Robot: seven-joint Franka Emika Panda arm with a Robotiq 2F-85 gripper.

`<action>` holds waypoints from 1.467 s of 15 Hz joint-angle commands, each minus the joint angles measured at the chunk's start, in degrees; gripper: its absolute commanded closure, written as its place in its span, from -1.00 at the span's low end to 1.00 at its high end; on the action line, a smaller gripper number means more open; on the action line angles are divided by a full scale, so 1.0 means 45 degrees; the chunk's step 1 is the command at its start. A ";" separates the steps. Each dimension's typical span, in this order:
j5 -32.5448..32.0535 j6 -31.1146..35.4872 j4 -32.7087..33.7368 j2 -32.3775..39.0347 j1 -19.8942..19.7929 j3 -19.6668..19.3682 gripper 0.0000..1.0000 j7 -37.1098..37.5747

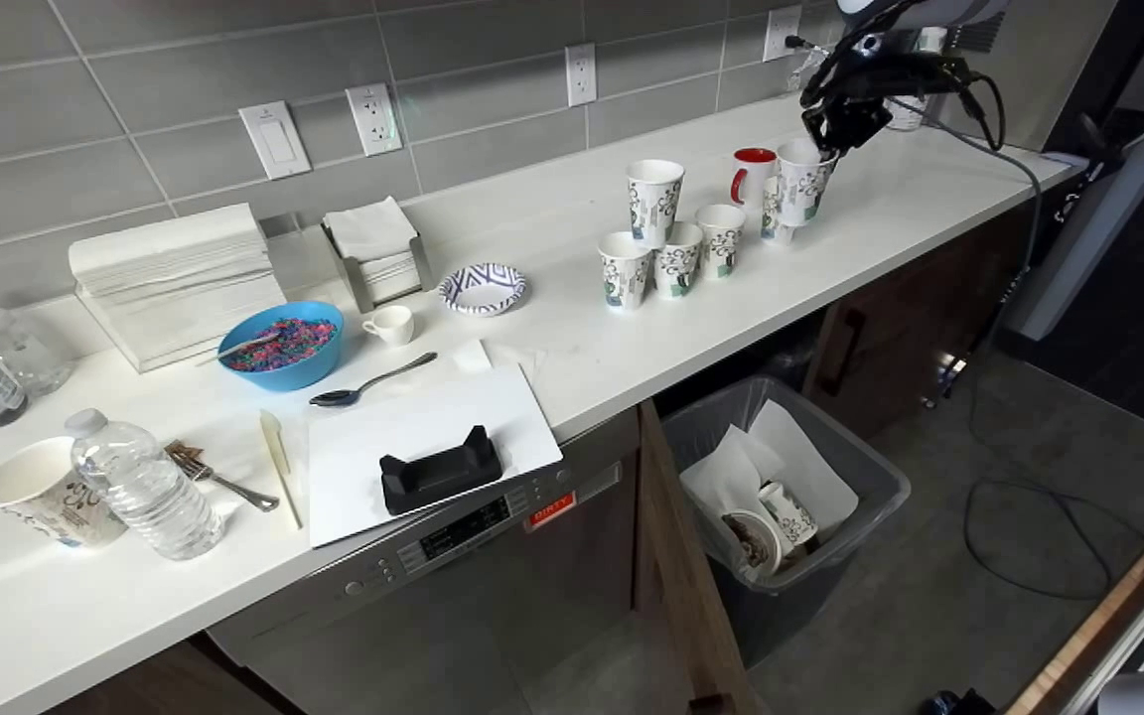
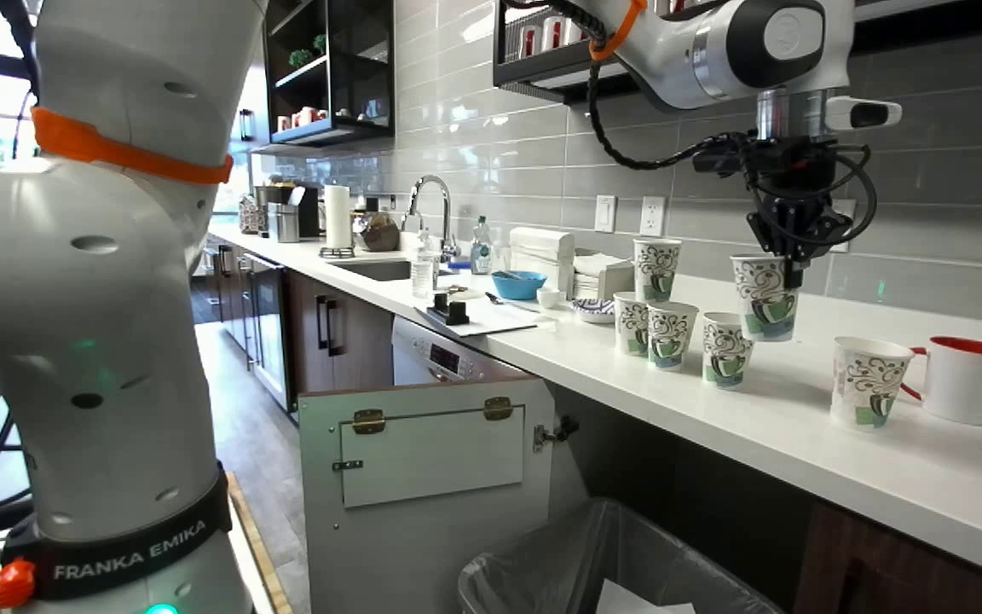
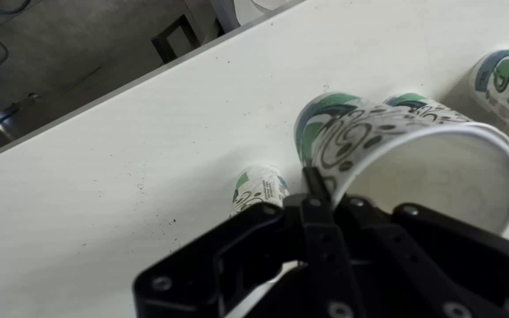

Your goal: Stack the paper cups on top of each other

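My gripper is shut on the wall of a white patterned paper cup, one finger outside it; the finger inside is largely hidden. This cup hangs upright, clear of the counter. Below it in an exterior view stands a single paper cup. Beside that, two paper cups stand side by side, with another paper cup resting across their rims. A further paper cup stands apart; the held cup partly covers it in an exterior view.
A white mug with red inside and handle stands near the lone cup. Farther along are a patterned paper bowl, a blue bowl, a cream mug and a bottle. An open bin sits below the counter edge.
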 commanded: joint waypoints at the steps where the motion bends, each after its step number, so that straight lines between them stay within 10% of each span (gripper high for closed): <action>1: -0.0161 -0.1031 0.0707 0.0208 0.0188 0.0189 0.99 -0.0660; 22: 0.0677 -0.3459 0.4391 0.2417 0.0240 0.1403 0.99 -0.2899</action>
